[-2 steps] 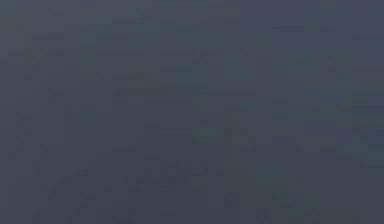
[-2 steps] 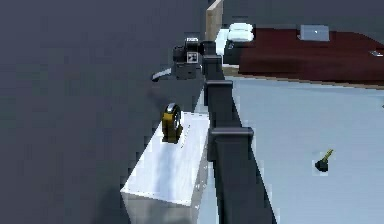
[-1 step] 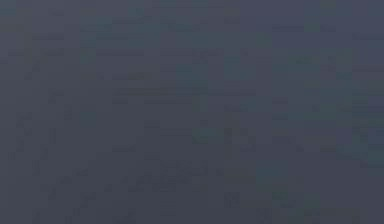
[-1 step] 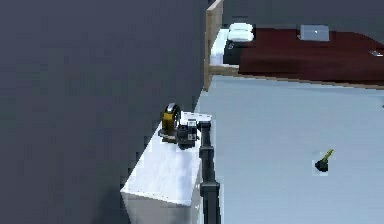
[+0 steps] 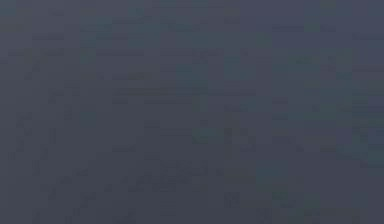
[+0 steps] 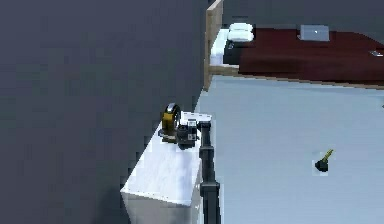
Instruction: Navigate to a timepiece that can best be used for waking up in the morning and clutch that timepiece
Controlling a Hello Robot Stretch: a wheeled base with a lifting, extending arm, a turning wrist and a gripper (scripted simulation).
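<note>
In the arm side view a small round timepiece (image 6: 172, 118) with a yellow rim and dark face stands on the far end of a white bedside stand (image 6: 160, 178). The dark arm bar (image 6: 209, 180) rises from the bottom edge along the stand's right side. At its far end sits the gripper (image 6: 178, 132), right by the round timepiece. The timepiece rests on the stand's top at the gripper's end, so I cannot tell whether the gripper holds anything.
A dark blue-grey wall (image 5: 192, 112) stands close in the forward view and runs along the stand's left (image 6: 90, 90). At the upper right is a bed (image 6: 310, 60) with a dark red cover, white pillows (image 6: 238, 36) and a wooden headboard (image 6: 213, 40). A small dark and yellow thing (image 6: 323, 161) lies on the pale floor.
</note>
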